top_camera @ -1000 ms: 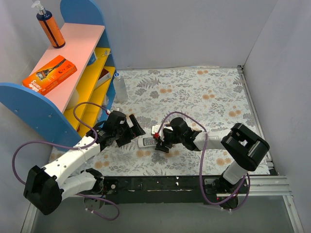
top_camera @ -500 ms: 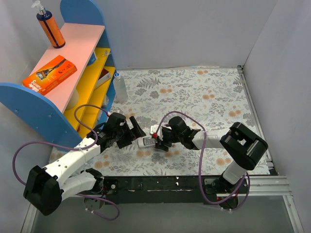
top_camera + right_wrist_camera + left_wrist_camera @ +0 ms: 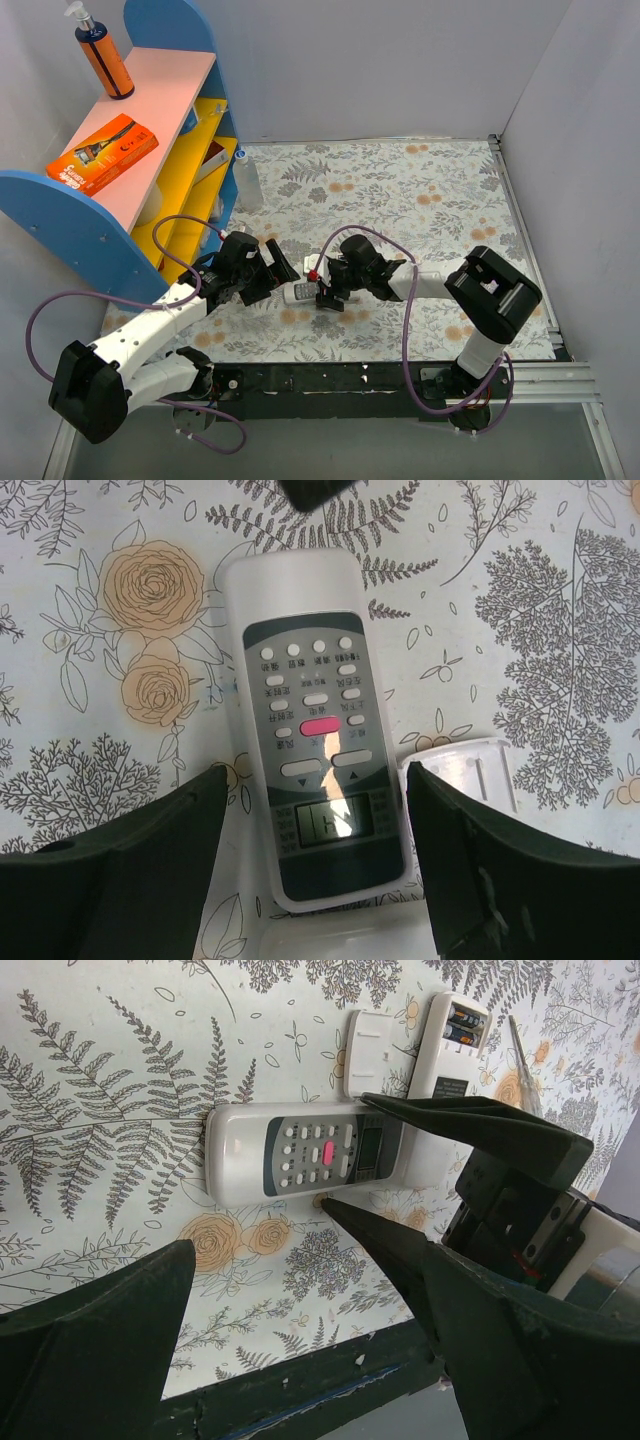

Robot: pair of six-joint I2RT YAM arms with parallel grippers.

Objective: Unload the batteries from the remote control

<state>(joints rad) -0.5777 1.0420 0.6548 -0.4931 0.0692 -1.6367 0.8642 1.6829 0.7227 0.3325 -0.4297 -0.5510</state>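
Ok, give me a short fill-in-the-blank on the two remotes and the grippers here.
1. The remote that the right gripper straddles lies with its buttons facing ____.
2. Its one coloured button is ____.
3. The second remote, beside a loose white cover, lies face ____.
4. The left gripper, jaws apart, holds ____.
Missing words: up; pink; down; nothing.

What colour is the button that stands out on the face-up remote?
Pink-red; the button on the remote shows best in the right wrist view.
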